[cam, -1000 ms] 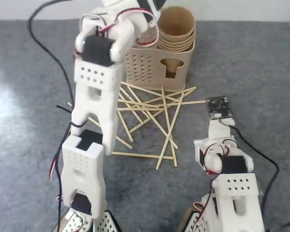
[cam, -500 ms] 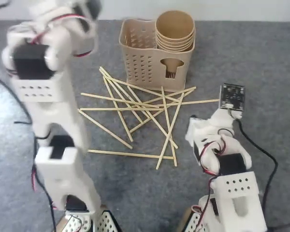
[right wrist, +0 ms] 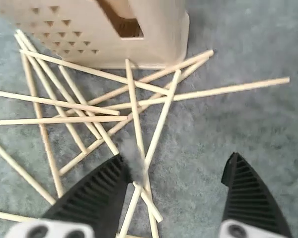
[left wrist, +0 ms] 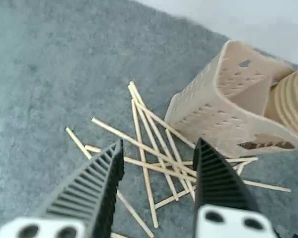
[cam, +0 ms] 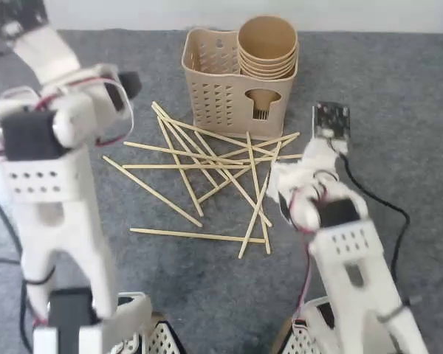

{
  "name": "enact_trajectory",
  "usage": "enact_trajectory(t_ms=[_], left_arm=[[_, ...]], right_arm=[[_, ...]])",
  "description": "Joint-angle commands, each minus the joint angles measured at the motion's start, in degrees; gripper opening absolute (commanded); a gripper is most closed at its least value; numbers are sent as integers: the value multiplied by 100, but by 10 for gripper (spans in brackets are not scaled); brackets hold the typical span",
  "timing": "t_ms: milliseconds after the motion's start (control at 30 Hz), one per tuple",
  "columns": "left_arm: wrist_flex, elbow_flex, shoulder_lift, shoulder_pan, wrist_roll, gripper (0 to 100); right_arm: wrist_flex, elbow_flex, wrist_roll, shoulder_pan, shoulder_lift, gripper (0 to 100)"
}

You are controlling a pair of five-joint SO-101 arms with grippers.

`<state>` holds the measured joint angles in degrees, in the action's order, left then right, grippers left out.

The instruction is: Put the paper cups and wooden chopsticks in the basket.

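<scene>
A beige perforated basket (cam: 221,92) stands at the back of the grey mat, with a stack of paper cups (cam: 268,44) in its right compartment. Several wooden chopsticks (cam: 207,173) lie crisscrossed on the mat in front of it. My left gripper (left wrist: 160,146) hangs open above the left part of the pile (left wrist: 149,153), with nothing held, the basket (left wrist: 228,104) and cups (left wrist: 293,99) beyond it. My right gripper (right wrist: 177,158) is open low over the chopsticks (right wrist: 134,99) at the pile's right side, close to the basket's base (right wrist: 89,29).
The left arm (cam: 52,169) rises tall over the mat's left side. The right arm (cam: 332,221) leans in from the front right, its cable (cam: 387,203) trailing to the right. Grey mat (cam: 399,96) lies bare to the right of the basket.
The left arm swung from above the basket out to the left and pulled back. The right arm tipped forward and left, toward the chopsticks.
</scene>
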<state>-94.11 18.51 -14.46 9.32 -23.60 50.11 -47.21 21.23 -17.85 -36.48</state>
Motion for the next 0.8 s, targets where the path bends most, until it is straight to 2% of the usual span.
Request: enact_trajectory(t_ms=[0,267,400,633,767], left_arm=[[958,-1833,-941,229,70,214],[2998,-5349,-2224,484,334,214],[3868,-6580,-2910,475,334,214],[4123,-7336,-3982,440,334,214],[4132,-7459,-4062,440,334,214]], right_arm=[[22,677,273,-48,875,282],[-769,853,800,-48,2334,281],[-927,949,853,-224,2668,281],[-1226,993,862,-470,2870,281],[-1420,1020,862,-479,3169,281]])
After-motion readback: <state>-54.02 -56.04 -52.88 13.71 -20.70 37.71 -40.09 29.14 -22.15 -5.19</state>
